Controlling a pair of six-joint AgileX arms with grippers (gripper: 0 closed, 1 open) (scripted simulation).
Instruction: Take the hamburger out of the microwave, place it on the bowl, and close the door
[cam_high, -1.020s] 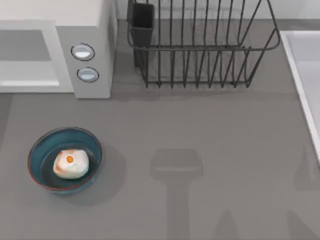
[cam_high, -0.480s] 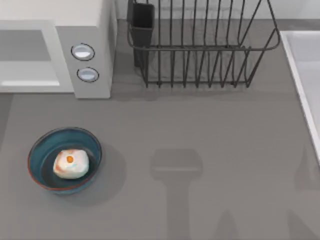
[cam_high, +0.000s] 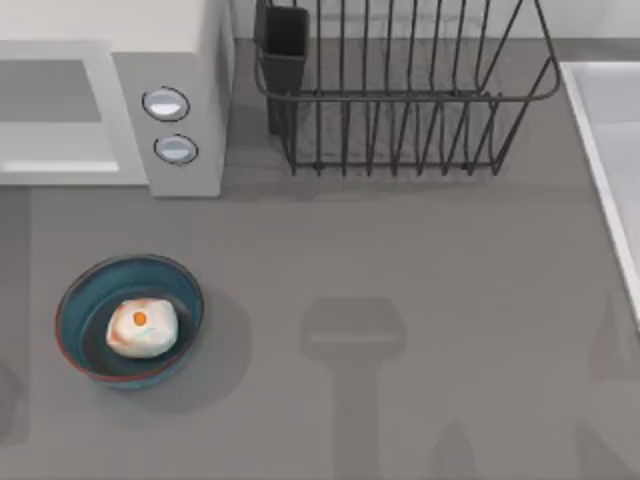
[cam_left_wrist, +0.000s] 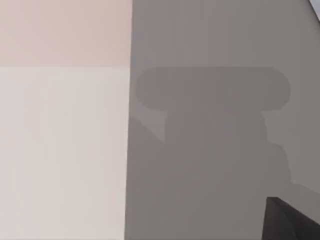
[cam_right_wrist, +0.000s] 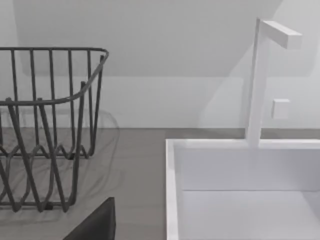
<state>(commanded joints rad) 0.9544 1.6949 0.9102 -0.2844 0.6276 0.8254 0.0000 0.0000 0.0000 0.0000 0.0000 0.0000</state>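
**Step in hand: door closure (last of 3 steps); hamburger sits in the bowl.**

In the top view, the hamburger (cam_high: 141, 327) rests inside the blue-teal bowl (cam_high: 62, 335) at 8 o'clock. At 10 o'clock, the microwave (cam_high: 185, 90) has its door (cam_high: 50, 140) still open, swung out to the left beyond the view. The next move calls for swinging the door toward shut. A dark edge of the left gripper (cam_left_wrist: 292, 222) hangs over the grey table (cam_high: 420, 260), and the right gripper (cam_right_wrist: 97, 225) faces the sink (cam_high: 600, 130); whether either is open or closed cannot be told. The wire dish rack (cam_high: 400, 95) at 1 o'clock obstructs nothing.
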